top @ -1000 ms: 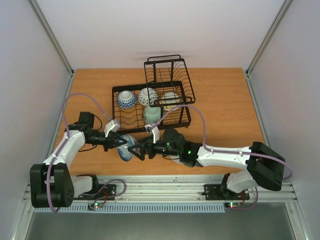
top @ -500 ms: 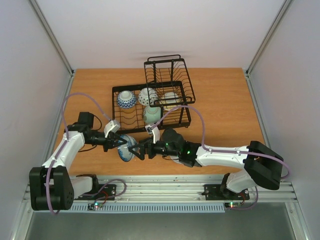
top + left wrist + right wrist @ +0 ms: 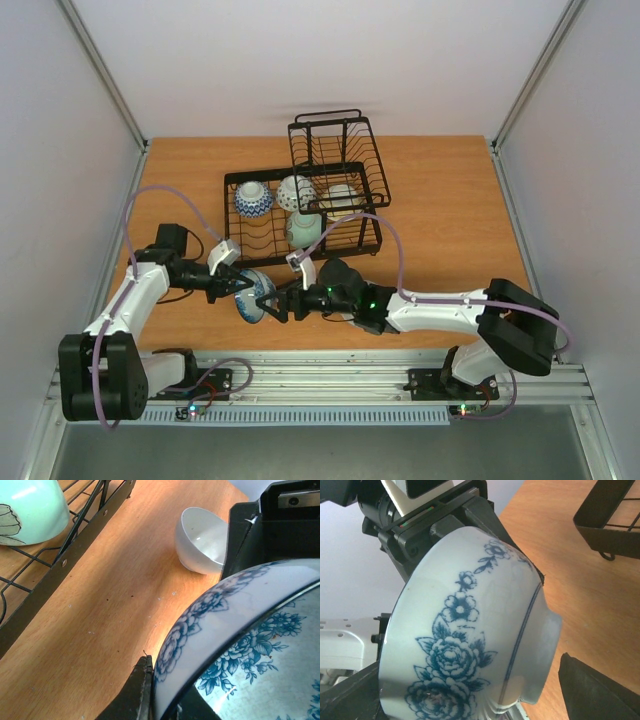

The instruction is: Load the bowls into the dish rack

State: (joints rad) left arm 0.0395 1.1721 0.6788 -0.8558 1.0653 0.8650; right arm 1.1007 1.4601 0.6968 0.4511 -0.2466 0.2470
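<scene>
Bright, even light falls from above, and the dish rack (image 3: pixel 340 165) throws only a faint, soft shadow. In the left wrist view the blue-and-white bowl (image 3: pixel 250 645) between the jaws is sharp. Beyond them a small glare spot sits inside the white bowl (image 3: pixel 202 540).

A blue-and-white bowl (image 3: pixel 470 645) fills the middle, tipped on edge with its foot ring turned toward the far side, where a corner of the dish rack (image 3: pixel 610 525) stands on the orange table (image 3: pixel 580 595). The left gripper (image 3: pixel 475 525) clamps its upper rim from the left. The dark fingers (image 3: pixel 595 690) of the right gripper (image 3: pixel 470 700) flank it, the far one just clear of the foot.
</scene>
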